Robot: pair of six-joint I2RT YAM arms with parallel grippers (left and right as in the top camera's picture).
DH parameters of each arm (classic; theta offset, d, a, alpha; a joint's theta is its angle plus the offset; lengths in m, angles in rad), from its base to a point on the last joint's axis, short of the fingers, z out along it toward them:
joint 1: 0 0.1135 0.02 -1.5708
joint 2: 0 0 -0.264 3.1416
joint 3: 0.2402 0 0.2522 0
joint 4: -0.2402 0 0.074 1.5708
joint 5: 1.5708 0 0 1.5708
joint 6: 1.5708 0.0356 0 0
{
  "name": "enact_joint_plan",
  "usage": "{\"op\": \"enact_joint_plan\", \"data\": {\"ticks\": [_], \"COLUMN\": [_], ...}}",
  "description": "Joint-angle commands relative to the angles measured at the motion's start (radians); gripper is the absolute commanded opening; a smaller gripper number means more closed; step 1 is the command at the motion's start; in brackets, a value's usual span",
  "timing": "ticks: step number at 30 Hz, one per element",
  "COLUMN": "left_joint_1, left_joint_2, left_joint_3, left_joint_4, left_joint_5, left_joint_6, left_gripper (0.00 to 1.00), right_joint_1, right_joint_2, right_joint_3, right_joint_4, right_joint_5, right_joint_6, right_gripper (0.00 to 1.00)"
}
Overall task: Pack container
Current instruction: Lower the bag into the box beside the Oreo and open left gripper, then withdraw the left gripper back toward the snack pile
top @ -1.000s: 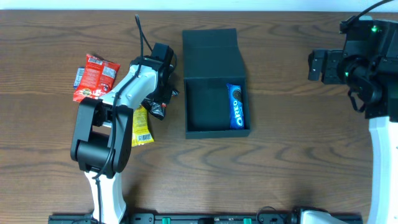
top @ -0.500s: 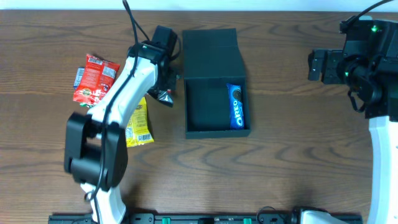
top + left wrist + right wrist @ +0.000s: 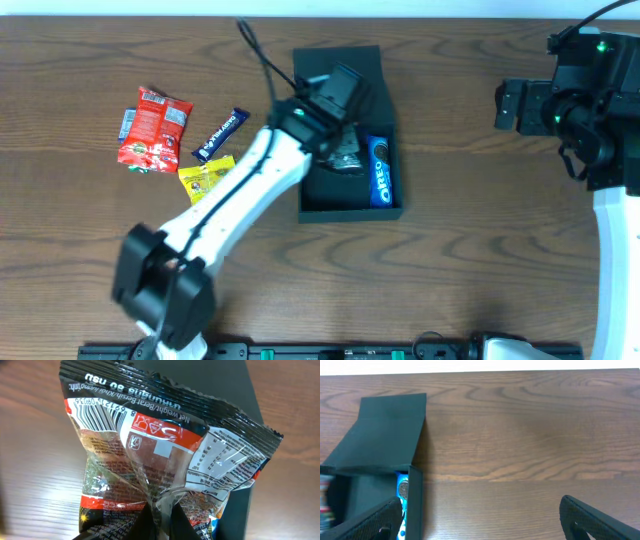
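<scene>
Swung over from the loose snacks on the left, the left arm now reaches across the container (image 3: 318, 198). The dark blue bar (image 3: 221, 134) it hid a second ago lies in plain sight.

At the far left of the desk (image 3: 450, 260) a red packet (image 3: 152, 128) lies flat, with a small blue-edged pack (image 3: 124, 122) peeking out from under its left side. Right of these sits the dark blue bar, set at a slant, and the yellow packet (image 3: 207, 178) lies just beside its lower end.

Next comes the container, a dark shallow box in the middle of the desk towards the far edge. Its lid flap (image 3: 338, 75) is folded open to the back.

The left end effector (image 3: 345, 150) hangs over the box's inside, pressed together on a crumpled black-and-red snack packet (image 3: 347, 160). From the wrist view the snack packet (image 3: 165, 450) fills the frame, barcode and small print showing. Its foil is gathered into a fold between the left end effector (image 3: 159, 510) at the bottom edge.

Just right of it, an Oreo pack (image 3: 380, 172) lies inside the box along the right wall.

Well apart, at the right edge of the desk, the right end effector (image 3: 510, 105) hovers with its fingers (image 3: 600, 517) spread wide. It holds nothing, and its camera looks back at the container (image 3: 390, 430) over bare wood.
</scene>
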Motion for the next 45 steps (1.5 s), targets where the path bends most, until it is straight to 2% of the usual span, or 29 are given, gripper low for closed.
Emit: {"op": "enact_joint_plan", "data": {"ticks": [1, 10, 11, 12, 13, 14, 20, 21, 25, 30, 32, 36, 38, 40, 45], "left_joint_1": [-0.025, -0.047, -0.047, -0.047, -0.047, -0.047, -0.047, -0.045, -0.023, 0.079, 0.140, 0.238, 0.271, 0.303, 0.375], "left_joint_2": [0.079, 0.145, 0.145, 0.145, 0.145, 0.145, 0.123, 0.106, 0.021, -0.077, -0.096, -0.069, -0.044, -0.020, 0.038], "left_joint_3": [0.014, 0.014, 0.014, 0.014, 0.014, 0.014, 0.015, 0.015, 0.015, 0.015, 0.015, 0.014, 0.014, 0.014, 0.014], "left_joint_4": [0.016, 0.005, 0.006, 0.005, 0.004, 0.002, 0.003, 0.002, -0.029, -0.059, -0.045, -0.029, -0.026, -0.011, 0.042], "left_joint_5": [-0.006, -0.003, -0.003, -0.003, 0.000, 0.008, 0.065, 0.046, -0.105, -0.175, -0.184, -0.184, -0.184, -0.183, -0.183], "left_joint_6": [-0.159, -0.172, -0.172, -0.172, -0.171, -0.171, -0.040, -0.018, 0.021, 0.134, 0.253, 0.629, 0.724, 0.753, 0.740], "left_gripper": [0.06, 0.07, 0.15, 0.48, 0.75, 0.96, 1.00, 0.95, 0.98, 0.95, 0.95, 0.95, 0.96, 0.95, 0.95], "right_joint_1": [-0.009, -0.009, -0.009, -0.009, -0.009, -0.009, -0.009, -0.009, -0.009, -0.009, -0.009, -0.009, -0.009, -0.009, -0.009], "right_joint_2": [-0.008, -0.008, -0.008, -0.008, -0.008, -0.008, -0.008, -0.008, -0.007, -0.007, -0.007, -0.006, -0.005, -0.002, 0.014], "right_joint_3": [-0.004, -0.004, -0.004, -0.004, -0.004, -0.004, -0.004, -0.004, -0.004, -0.004, -0.004, -0.004, -0.004, -0.004, -0.004], "right_joint_4": [-0.010, -0.013, -0.013, -0.013, -0.013, -0.013, -0.013, -0.013, -0.013, -0.013, -0.013, -0.002, 0.006, 0.014, 0.057], "right_joint_5": [-0.008, -0.008, -0.008, -0.008, -0.008, -0.008, -0.007, -0.007, -0.007, -0.007, -0.008, -0.008, -0.007, -0.007, -0.007], "right_joint_6": [0.021, 0.021, 0.021, 0.021, 0.021, 0.021, 0.020, 0.020, 0.019, 0.019, 0.019, 0.003, -0.020, -0.050, -0.093], "right_gripper": [0.99, 0.99, 0.99, 0.99, 0.99, 0.99, 0.99, 0.99, 0.99, 0.99, 0.99, 0.99, 0.99, 0.99, 0.99]}}
